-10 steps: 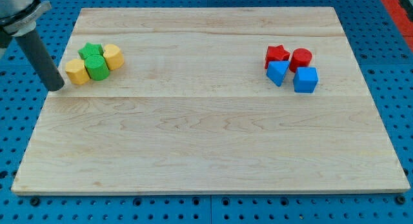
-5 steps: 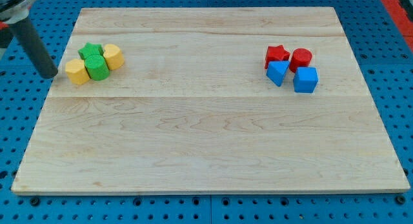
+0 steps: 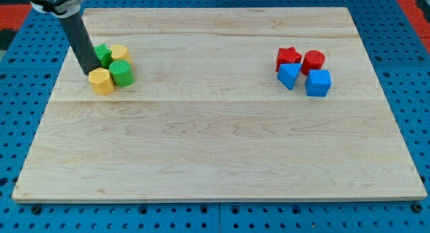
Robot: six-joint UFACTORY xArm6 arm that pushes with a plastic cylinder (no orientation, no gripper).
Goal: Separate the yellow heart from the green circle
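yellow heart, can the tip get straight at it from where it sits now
Probably not directly. My tip sits at the cluster's left, beside the yellow block, with the green star between it and the yellow heart. The heart's top and right sides look free, so circling round should work.

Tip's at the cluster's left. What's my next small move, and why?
Probably ease my tip toward the view's top, level with the green star. It sits against the lower yellow block; the yellow heart touches the green circle beyond the star.
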